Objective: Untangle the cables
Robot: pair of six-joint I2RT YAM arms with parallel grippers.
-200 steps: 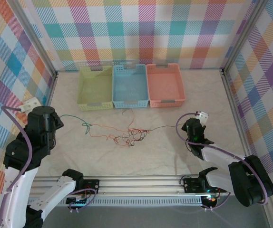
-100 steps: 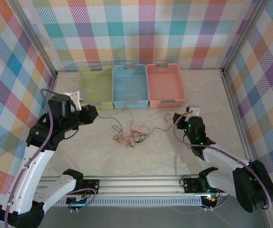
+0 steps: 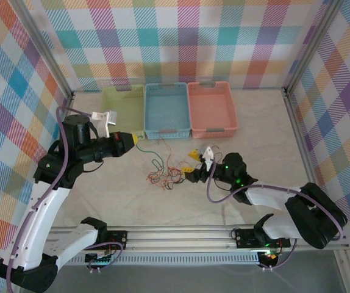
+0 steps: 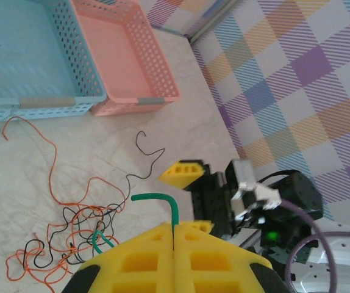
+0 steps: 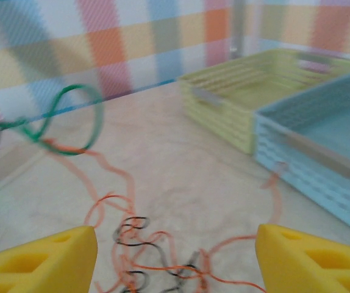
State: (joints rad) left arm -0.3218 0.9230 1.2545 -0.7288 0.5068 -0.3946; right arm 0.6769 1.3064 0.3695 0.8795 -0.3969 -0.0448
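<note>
The cables lie as a small tangle (image 3: 166,176) of orange-red and black wire on the table in front of the baskets. My left gripper (image 3: 130,139) is shut on the dark green cable (image 4: 163,198), whose end pokes out bent between the yellow fingertips (image 4: 173,231). The green wire trails down into the tangle. An orange-red cable (image 4: 52,177) and a black cable (image 4: 142,145) spread out from it. My right gripper (image 3: 193,165) is open just right of the tangle, facing it. In the right wrist view the right gripper (image 5: 175,262) has tangled wire (image 5: 157,256) between its open fingers, and a green loop (image 5: 71,122) hangs blurred behind.
Three baskets stand in a row at the back: yellow-green (image 3: 122,113), blue (image 3: 167,110) and salmon (image 3: 211,108). Checked walls close in the table on three sides. A metal rail (image 3: 181,235) runs along the near edge.
My left gripper swung in from the far left toward the baskets, carrying the green cable. My right gripper opened, let go of the wire end and moved left to the tangle, which has bunched up.
</note>
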